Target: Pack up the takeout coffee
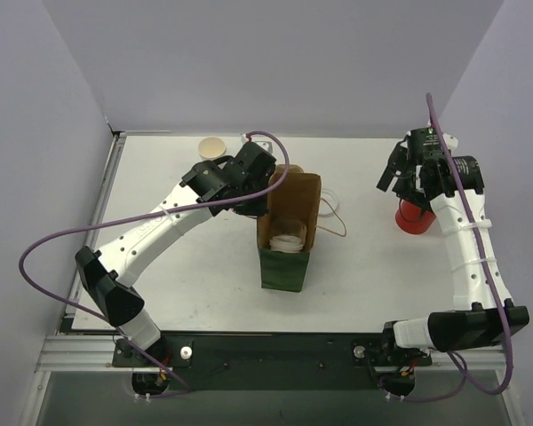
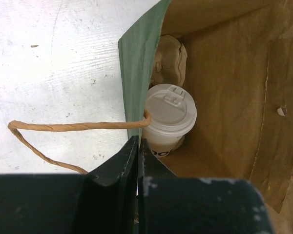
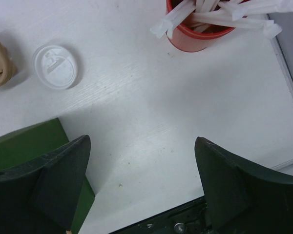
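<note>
A lidded takeout coffee cup (image 2: 170, 117) stands inside the open green paper bag (image 1: 285, 266), also seen from above (image 1: 286, 241). My left gripper (image 2: 137, 142) is shut on the bag's green left wall (image 2: 136, 73), pinching its top edge just beside the cup. An uncovered cup (image 1: 212, 147), tan inside, stands at the back left of the table. A loose flat lid (image 3: 54, 66) lies on the table. My right gripper (image 3: 141, 144) hangs open over bare table, nothing between its fingers, to the right of the bag (image 3: 24, 146) and near the red cup (image 1: 415, 216).
The red cup of white straws (image 3: 200, 24) stands close to the right gripper. A brown moulded carrier (image 2: 168, 61) shows just past the lidded cup. The bag's twisted paper handle (image 2: 63, 127) loops out over the table. The table's right edge (image 3: 288, 73) is near.
</note>
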`<action>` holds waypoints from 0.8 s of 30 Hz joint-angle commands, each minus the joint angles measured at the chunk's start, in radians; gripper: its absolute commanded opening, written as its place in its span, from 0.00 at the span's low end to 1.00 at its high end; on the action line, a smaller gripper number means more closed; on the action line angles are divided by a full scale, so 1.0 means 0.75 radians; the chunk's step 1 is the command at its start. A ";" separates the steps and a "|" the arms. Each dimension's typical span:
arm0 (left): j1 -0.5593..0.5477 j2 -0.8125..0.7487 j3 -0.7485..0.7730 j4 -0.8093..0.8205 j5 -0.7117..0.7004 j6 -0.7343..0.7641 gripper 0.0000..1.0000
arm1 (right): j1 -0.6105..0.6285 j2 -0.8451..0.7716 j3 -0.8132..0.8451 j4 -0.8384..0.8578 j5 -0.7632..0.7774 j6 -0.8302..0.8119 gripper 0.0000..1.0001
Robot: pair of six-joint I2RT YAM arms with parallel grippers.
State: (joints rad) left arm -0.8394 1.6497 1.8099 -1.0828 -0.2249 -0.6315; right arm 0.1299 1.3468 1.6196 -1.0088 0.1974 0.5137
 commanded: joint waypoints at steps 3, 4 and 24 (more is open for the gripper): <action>0.076 -0.115 -0.045 0.145 0.105 0.063 0.15 | -0.153 0.084 0.004 0.151 0.031 -0.073 0.78; 0.086 -0.124 -0.053 0.157 0.128 0.069 0.15 | -0.159 0.102 0.017 0.151 0.033 -0.079 0.77; 0.160 -0.207 -0.176 0.300 0.255 0.132 0.25 | -0.347 0.423 0.213 0.144 0.013 -0.069 0.56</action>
State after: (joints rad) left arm -0.7357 1.5372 1.6756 -0.9264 -0.0662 -0.5560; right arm -0.1314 1.6497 1.7702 -0.8818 0.1944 0.4629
